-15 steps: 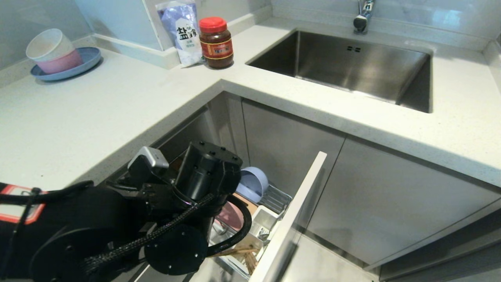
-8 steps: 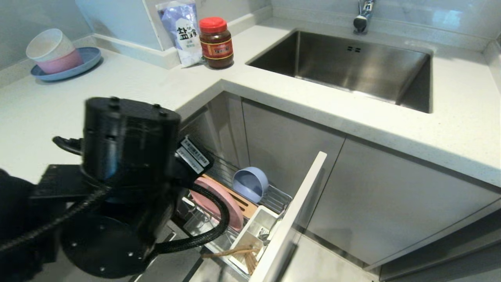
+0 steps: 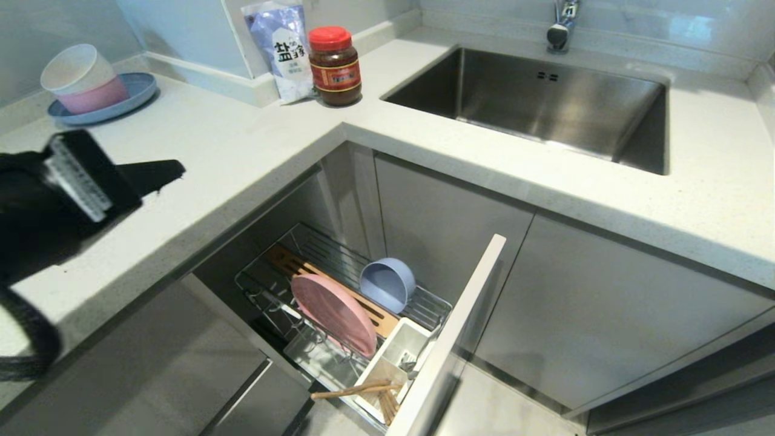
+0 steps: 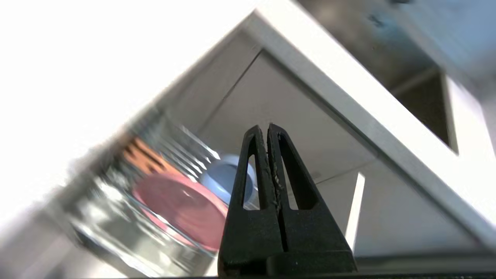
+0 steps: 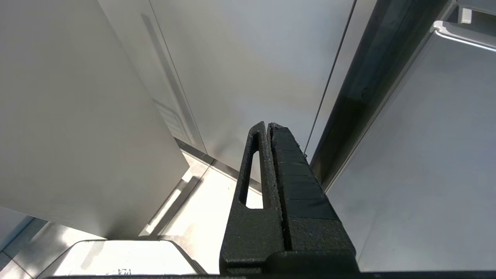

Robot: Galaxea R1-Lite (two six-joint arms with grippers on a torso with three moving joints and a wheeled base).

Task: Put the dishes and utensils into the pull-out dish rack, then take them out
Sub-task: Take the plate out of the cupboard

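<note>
Head view: the pull-out dish rack stands extended below the bench. The pink plate stands on edge among the prongs, the blue-grey bowl just behind it on its side. The chopsticks sit in the white cutlery cup; a spoon cannot be made out. The left gripper is above the bench at the left edge.

Left wrist view: the left gripper's fingers are pressed together, holding nothing, with plate and bowl beyond them.

Right wrist view: the right gripper has its fingers closed and empty, facing cabinet panels.
</note>
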